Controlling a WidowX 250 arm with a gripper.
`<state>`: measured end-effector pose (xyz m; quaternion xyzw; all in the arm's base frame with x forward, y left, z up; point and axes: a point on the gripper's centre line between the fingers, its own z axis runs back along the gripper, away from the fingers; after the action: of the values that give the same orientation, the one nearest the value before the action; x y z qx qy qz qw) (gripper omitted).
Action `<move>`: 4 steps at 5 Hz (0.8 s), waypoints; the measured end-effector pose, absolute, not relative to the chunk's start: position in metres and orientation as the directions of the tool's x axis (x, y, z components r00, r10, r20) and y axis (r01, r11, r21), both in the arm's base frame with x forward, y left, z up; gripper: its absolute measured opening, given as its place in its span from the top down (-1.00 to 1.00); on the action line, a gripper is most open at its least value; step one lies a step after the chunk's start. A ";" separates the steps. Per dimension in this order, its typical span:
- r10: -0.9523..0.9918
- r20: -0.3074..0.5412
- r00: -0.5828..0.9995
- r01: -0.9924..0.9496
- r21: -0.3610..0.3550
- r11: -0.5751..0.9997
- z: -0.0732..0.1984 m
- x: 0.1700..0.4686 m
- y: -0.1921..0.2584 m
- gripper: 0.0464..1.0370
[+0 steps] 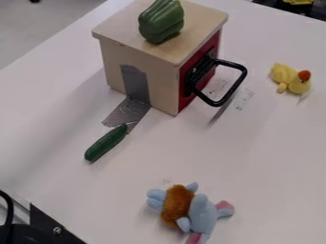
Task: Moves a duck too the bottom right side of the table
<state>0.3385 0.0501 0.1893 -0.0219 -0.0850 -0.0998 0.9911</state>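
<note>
Honestly, in the camera view the yellow duck sits upper right, right of the black handle. Can't tell if the gripper's open or closed. Coming in from the left could snag that handle, and a carry drifting left might bump the plush toy at bottom centre. Duck's probably on its side, so a shallow pinch could slip.

Box: pale wood, smooth and matt; its handle is black with a soft gloss. Tape: silvery grey, creased, with a dull sheen. Pepper and cucumber: smooth, glossy, plastic-looking. Duck: soft, matt cloth. Plush toy: matt cloth (the brown part is rougher, like fur). Table: smooth, with a faint sheen.
</note>
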 end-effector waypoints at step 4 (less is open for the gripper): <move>-0.476 0.152 0.866 0.482 -0.004 0.876 0.177 0.442 -0.052 -0.93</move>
<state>0.4421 -0.0517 0.1773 -0.0211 -0.0731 -0.2480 0.9658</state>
